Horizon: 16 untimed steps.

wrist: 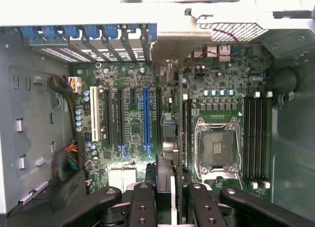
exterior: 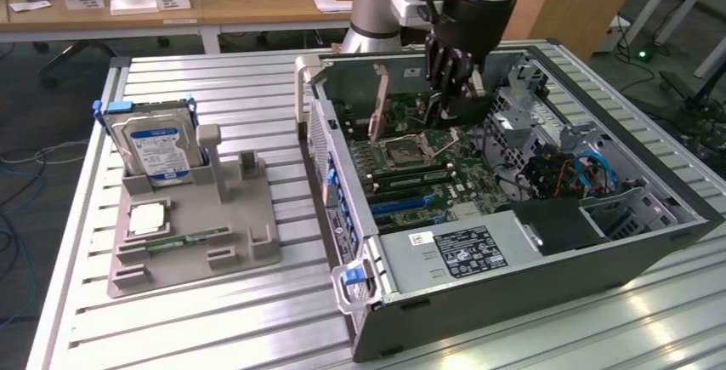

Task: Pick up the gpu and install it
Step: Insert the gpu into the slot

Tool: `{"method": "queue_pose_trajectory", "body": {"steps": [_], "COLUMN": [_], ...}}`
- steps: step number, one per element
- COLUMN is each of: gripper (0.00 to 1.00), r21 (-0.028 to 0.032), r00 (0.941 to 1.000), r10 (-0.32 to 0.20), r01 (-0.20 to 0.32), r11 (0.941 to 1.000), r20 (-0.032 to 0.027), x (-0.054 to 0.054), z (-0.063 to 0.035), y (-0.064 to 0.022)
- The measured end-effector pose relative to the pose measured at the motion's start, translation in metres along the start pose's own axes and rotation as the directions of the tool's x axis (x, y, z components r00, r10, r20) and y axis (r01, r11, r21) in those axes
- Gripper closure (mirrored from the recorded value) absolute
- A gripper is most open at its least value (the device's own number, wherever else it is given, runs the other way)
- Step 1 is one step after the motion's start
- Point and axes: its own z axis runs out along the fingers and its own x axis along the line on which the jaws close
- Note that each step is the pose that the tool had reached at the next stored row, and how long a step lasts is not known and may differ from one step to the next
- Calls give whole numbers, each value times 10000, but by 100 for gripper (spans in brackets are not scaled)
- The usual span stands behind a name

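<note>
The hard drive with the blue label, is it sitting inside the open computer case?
No, the hard drive stands upright in the grey holder, to the exterior view's left of the computer case.

I log the table (exterior: 227, 319) as ribbed bare aluminium with a satin sheen. Case (exterior: 511, 289): matt grey sheet metal. At nine o'clock from it in the exterior view, holder (exterior: 244, 217): matt grey plastic; hard drive (exterior: 156, 145): silver metal, glossy label. Motherboard (wrist: 130, 113): glossy green. Gripper (wrist: 171, 200): matt black. The gpu (wrist: 166, 163) bracket: bare silver metal.
</note>
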Motion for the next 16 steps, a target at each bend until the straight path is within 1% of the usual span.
{"method": "queue_pose_trajectory", "body": {"steps": [9, 16], "gripper": [72, 72], "r21": [-4, -8], "r00": [10000, 10000], "r10": [0, 1], "r01": [0, -1], "r11": [10000, 10000], "r20": [-14, -37], "x": [4, 28], "z": [49, 87], "y": [55, 64]}}
